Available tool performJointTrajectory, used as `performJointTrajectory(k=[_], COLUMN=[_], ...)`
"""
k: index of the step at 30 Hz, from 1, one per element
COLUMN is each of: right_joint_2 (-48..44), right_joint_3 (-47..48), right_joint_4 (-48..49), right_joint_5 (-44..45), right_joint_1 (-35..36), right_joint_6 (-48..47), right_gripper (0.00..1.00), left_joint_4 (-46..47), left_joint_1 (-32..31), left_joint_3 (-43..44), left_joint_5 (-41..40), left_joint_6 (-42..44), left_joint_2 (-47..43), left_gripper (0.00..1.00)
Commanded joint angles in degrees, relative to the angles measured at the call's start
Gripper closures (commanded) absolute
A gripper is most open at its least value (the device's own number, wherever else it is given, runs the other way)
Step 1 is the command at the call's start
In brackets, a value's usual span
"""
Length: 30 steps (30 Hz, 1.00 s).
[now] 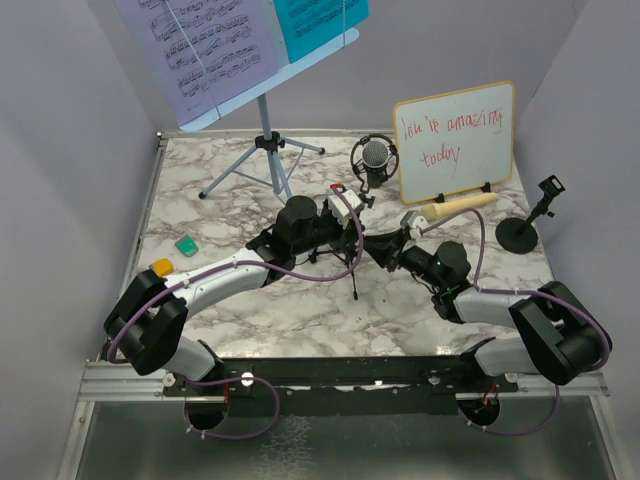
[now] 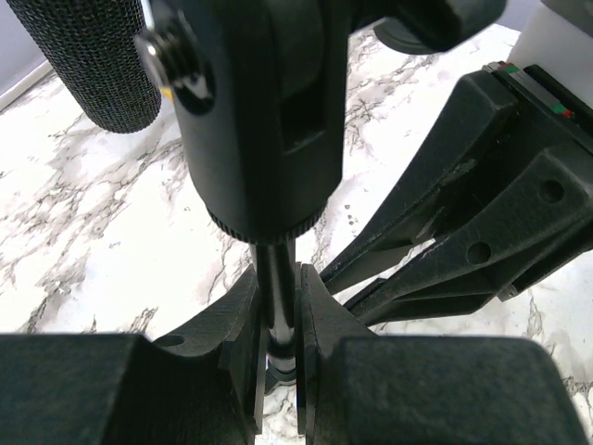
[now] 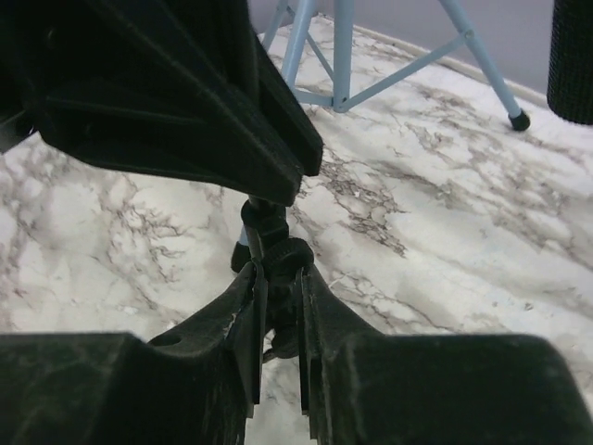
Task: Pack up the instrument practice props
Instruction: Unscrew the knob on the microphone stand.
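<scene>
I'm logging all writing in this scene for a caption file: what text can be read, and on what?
"You're amazing today": red handwriting on the whiteboard.
Printed music sheet: notation only, any title too small to read.
Cyan sheet: any print too small to read.

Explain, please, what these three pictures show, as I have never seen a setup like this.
Two robot arms are bolted at the near edge of a marble table. One picture looks down from above; the other two come from a camera on each wrist. On the table are a light-blue music rack, a whiteboard, a cream microphone, a round-base pole and a black studio microphone. The left gripper is shut on the pole of the small tripod under that microphone. The right gripper is partly open around the tripod's lower joint.
</scene>
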Motion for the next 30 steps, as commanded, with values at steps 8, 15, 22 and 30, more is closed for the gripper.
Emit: performJointTrajectory(k=[8,15,22,30], right_joint_2=[1.60,-1.26,-2.33,-5.16], right_joint_3=[0.64,-1.20,-4.20,-11.41], right_joint_4=[-3.96,-3.06,-0.87,11.28], right_joint_5=[-4.57,1.18,9.01,14.05], right_joint_1=[0.40,3.12,5.36,5.34], right_joint_6=[-34.91,-49.72,-54.55,-40.17], right_gripper=[0.91,0.91,0.85,0.60], left_joint_4=[1.83,1.83,1.83,1.83], left_joint_1=[-1.19,-1.15,-1.18,-1.17], left_joint_3=[-0.02,-0.02,-0.05,-0.20], left_joint_5=[4.07,3.92,3.72,3.56], left_joint_6=[-0.45,-0.47,-0.24,0.28], left_joint_2=[-1.68,-1.93,-2.09,-2.15], left_gripper=[1.00,1.00,1.00,1.00])
